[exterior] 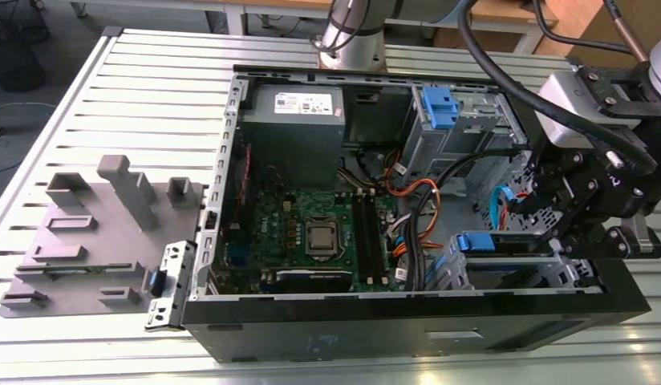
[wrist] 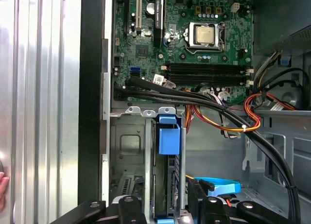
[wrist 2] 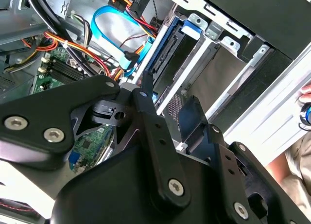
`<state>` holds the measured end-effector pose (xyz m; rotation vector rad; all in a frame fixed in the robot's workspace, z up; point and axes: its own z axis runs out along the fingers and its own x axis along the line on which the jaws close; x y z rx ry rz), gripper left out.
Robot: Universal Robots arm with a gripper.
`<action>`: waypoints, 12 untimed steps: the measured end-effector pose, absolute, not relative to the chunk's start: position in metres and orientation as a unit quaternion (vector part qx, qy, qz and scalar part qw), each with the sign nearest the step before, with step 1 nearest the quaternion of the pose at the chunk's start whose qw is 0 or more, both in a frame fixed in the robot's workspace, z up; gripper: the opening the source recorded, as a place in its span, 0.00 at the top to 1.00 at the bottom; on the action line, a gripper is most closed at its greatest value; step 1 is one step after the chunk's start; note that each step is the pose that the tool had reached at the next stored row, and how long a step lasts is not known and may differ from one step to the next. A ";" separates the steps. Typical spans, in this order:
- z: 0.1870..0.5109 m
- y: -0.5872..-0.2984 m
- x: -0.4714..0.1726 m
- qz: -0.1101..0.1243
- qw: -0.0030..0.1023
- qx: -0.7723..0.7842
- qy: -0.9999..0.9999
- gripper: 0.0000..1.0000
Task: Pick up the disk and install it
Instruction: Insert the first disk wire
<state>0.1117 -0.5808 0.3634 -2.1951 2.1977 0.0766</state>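
Note:
The disk stands on edge in the lower drive cage of the open computer case, its blue bracket showing at the top. In the exterior view the bracket sits at the case's front right corner. My gripper hangs right over it, open, with one black finger on each side of the disk and a narrow gap to each. In the second wrist view one fingertip is close against the disk's blue edge.
Black, orange and blue cables run beside the cage over the motherboard. A grey power supply and an upper cage with a blue latch sit at the back. A grey fixture plate lies on the exterior view's left. A person's hand is near the case.

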 end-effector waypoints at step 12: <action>0.374 -0.581 0.112 0.025 0.018 -0.706 0.707 0.52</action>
